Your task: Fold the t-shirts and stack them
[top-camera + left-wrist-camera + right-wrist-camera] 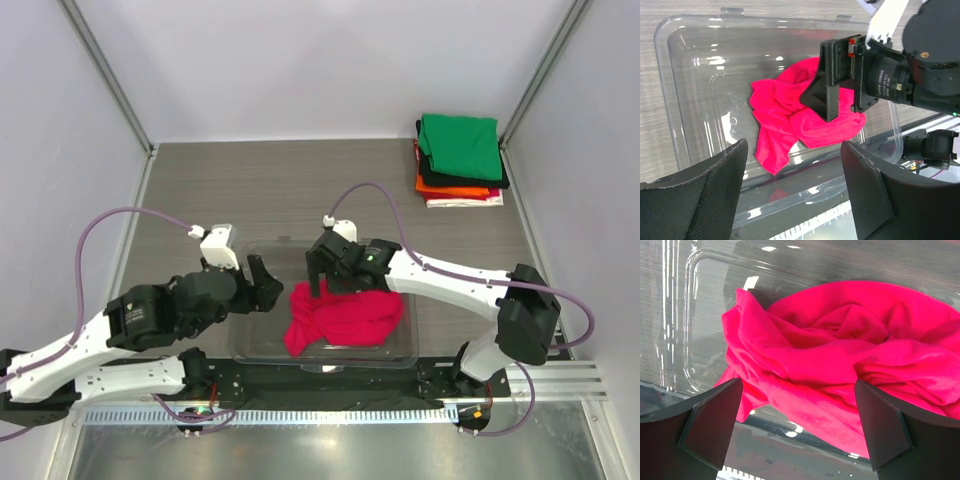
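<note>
The crimson-pink t-shirt [345,318] lay crumpled in soft twisted folds, unfolded, inside the clear tub [262,340] at lower centre of the top view. Its long axis ran roughly left to right, rising slightly rightward, with a narrower tail drooping toward the lower left. The right gripper [318,272] hung over its upper left edge, fingers spread wide and gripping nothing. The left gripper [262,285], also spread wide and empty, sat left of the shirt. The green t-shirt [460,143] topped a folded stack at upper right.
</note>
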